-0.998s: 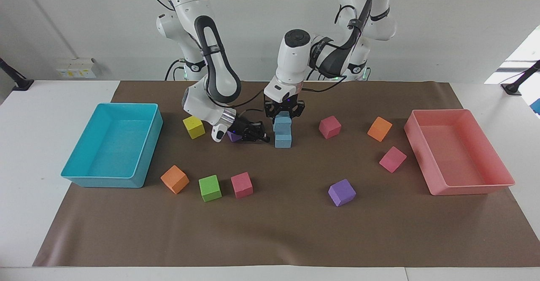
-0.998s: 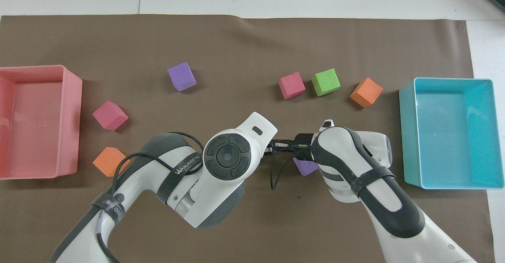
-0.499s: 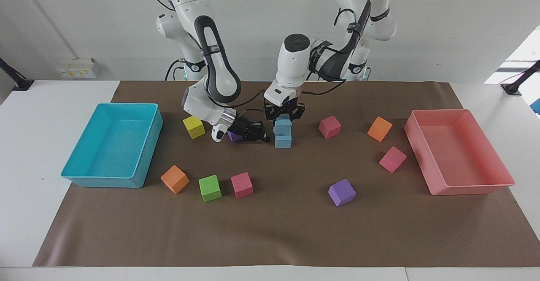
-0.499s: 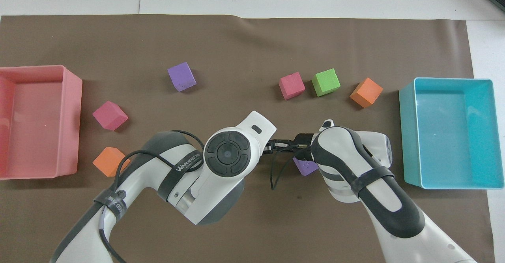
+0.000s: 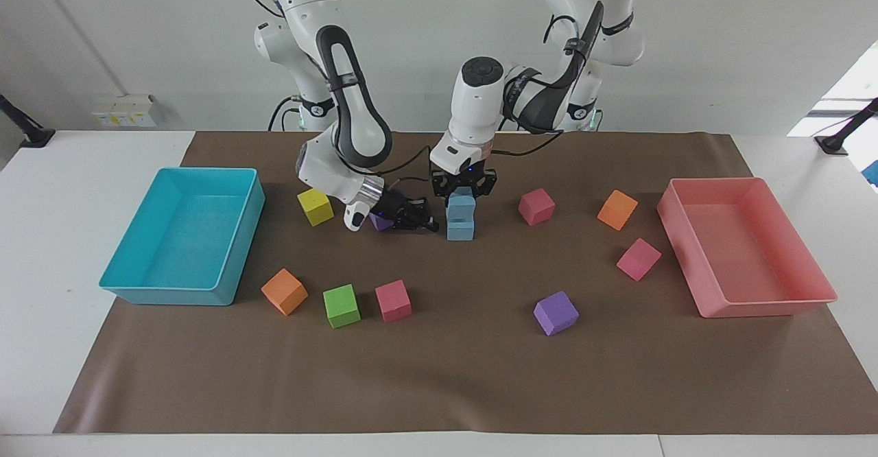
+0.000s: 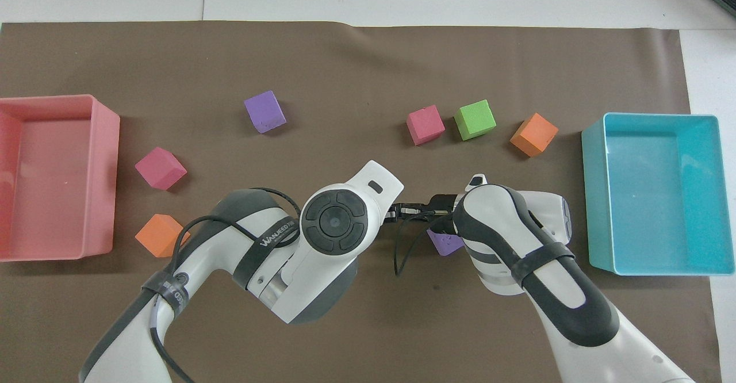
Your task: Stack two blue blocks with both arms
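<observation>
The left gripper (image 5: 463,192) comes straight down from above and is closed on the top blue block (image 5: 461,204), which is still held above the bottom blue block (image 5: 460,229) near the middle of the brown mat (image 5: 439,375). I think the step now is to lower the top block onto the bottom one. After that, the fingers should open slowly and only a little, and then the arm should go straight up, so the top block does not get dragged or tipped. The two blocks look lined up, one right above the other, so no more pushing is needed. Both blocks are small, light blue foam cubes with dull, soft-looking faces, the same size as the other colored cubes. Foam is light, so a small bump could shift the bottom block. The right gripper (image 5: 426,222) lies low and sideways just beside the bottom block, on the side toward the right arm's end of the table. Its fingers are closed and hold nothing. I cannot tell if it touches the block. It should move away sideways, gently. A purple cube (image 5: 378,221) sits just beside the right gripper's wrist.
</observation>
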Robot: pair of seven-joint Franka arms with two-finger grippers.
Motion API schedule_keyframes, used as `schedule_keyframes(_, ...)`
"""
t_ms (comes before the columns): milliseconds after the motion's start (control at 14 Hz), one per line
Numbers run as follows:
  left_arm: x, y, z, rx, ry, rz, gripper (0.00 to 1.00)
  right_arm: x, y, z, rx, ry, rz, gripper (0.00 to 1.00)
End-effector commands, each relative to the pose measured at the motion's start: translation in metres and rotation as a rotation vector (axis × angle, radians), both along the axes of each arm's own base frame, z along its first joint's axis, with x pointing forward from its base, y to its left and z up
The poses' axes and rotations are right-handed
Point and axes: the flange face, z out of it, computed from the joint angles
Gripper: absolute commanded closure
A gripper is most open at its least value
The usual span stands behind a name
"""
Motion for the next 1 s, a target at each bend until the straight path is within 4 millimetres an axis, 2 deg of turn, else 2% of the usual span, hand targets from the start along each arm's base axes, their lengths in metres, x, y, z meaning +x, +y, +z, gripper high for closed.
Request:
schedule_keyframes(0,0.002,-0.004,-0.002,0.015,-0.015,-0.016,0.48,0.001,-0.001,0.002,0.03,-0.023,0.002,1.0)
schedule_keyframes(926,0.004,-0.002,-0.013,0.035,-0.005,-0.019,0.49,0.001,0.0,0.002,0.031,-0.023,-0.001,1.0)
